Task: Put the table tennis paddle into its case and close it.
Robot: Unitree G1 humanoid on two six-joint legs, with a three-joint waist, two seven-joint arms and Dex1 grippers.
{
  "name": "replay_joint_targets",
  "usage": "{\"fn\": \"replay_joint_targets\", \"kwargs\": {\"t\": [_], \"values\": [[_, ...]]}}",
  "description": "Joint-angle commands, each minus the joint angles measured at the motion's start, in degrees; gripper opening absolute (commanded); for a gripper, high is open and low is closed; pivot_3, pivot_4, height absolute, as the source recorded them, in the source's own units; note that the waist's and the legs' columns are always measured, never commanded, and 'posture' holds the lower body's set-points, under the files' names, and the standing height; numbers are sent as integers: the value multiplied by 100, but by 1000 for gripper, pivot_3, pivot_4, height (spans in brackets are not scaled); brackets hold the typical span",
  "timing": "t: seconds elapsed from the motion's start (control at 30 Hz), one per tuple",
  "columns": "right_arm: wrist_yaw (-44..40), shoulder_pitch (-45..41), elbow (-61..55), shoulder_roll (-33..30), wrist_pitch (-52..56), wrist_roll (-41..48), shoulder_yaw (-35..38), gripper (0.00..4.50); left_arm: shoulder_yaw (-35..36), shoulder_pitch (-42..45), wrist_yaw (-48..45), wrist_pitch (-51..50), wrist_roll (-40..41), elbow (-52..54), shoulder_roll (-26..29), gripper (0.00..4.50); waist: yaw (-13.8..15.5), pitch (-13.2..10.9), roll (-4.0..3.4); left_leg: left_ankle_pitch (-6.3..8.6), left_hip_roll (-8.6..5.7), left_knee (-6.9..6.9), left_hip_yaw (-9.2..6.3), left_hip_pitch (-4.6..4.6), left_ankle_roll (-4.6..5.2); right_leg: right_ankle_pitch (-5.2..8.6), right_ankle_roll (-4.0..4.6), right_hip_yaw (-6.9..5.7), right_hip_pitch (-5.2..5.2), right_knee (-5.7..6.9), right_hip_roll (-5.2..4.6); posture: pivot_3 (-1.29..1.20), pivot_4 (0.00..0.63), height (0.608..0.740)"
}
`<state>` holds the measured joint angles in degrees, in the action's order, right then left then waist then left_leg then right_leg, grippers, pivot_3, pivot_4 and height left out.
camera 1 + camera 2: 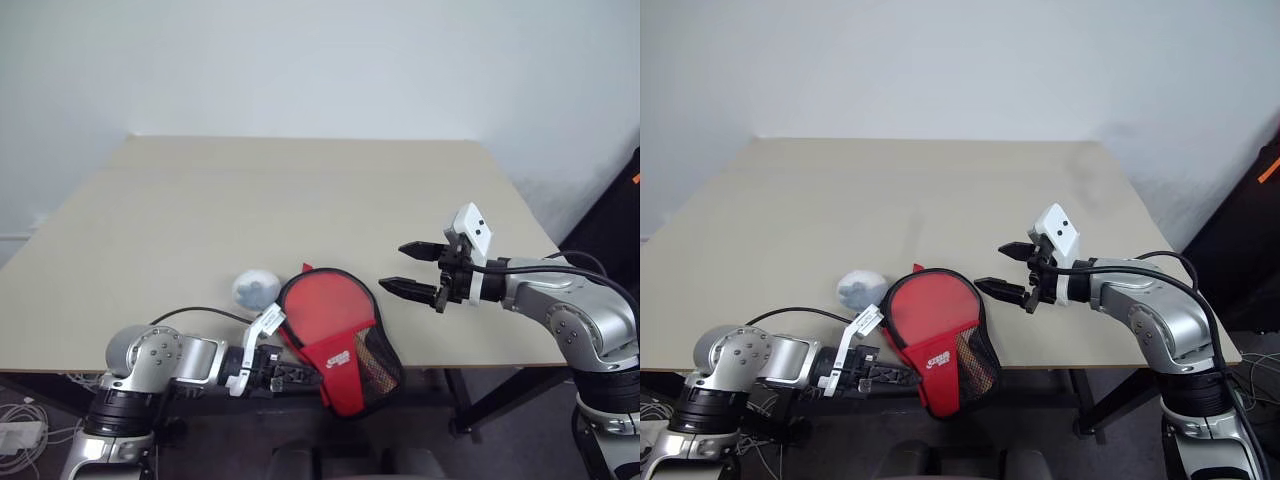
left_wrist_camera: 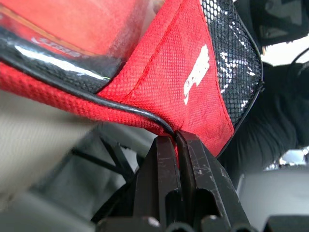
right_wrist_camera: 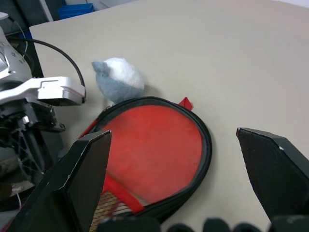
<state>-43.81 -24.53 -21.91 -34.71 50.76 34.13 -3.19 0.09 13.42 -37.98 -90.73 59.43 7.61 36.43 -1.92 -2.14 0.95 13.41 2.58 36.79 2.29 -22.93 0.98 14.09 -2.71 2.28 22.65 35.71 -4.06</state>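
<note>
The red case [image 1: 350, 365] lies at the table's front edge, its logo and mesh pocket end hanging over the edge. Inside its black zipper rim a smooth round red face shows, the table tennis paddle [image 1: 325, 305]; the handle is hidden under the pocket. My left gripper [image 1: 305, 380] reaches in from below the table edge and is shut on the case's rim, which the left wrist view shows pinched between the fingertips [image 2: 164, 145]. To the right of the case, my right gripper [image 1: 393, 266] hovers open above the table, nothing between its fingers [image 3: 91, 164].
A small white and grey-blue rounded plush toy sits on the table just left of the case. The beige table [image 1: 300, 190] stretches away behind. A black cable [image 1: 200, 312] runs along my left arm near the front edge.
</note>
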Motion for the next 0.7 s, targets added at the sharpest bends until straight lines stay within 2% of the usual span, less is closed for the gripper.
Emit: {"fn": "replay_joint_targets", "kwargs": {"t": [0.03,0.17,0.27,0.7], "values": [[17,-102,-63,34,-140,8,62,4500,-241,-42,-487,232,-25,227,291,7,0,-8,-1,0,0,1,-1,-2,0,0,0,-1,1,0,0,0,0,740],[19,-97,-66,53,-144,17,58,4500,-453,-106,-854,490,-167,220,632,7,0,-16,-7,-7,1,1,2,-22,11,-7,12,2,24,4,1,0,0,740],[11,-95,-61,63,-151,23,55,4500,-552,-113,-1082,649,-294,151,814,7,1,-17,-8,-18,4,14,2,-82,26,-13,16,2,73,19,6,0,0,740],[6,-67,-59,153,-179,24,-1,4500,-498,-52,-1576,966,-668,-225,1269,7,0,-20,-9,-21,6,25,5,-78,32,-14,13,0,75,24,6,0,0,740]]}}
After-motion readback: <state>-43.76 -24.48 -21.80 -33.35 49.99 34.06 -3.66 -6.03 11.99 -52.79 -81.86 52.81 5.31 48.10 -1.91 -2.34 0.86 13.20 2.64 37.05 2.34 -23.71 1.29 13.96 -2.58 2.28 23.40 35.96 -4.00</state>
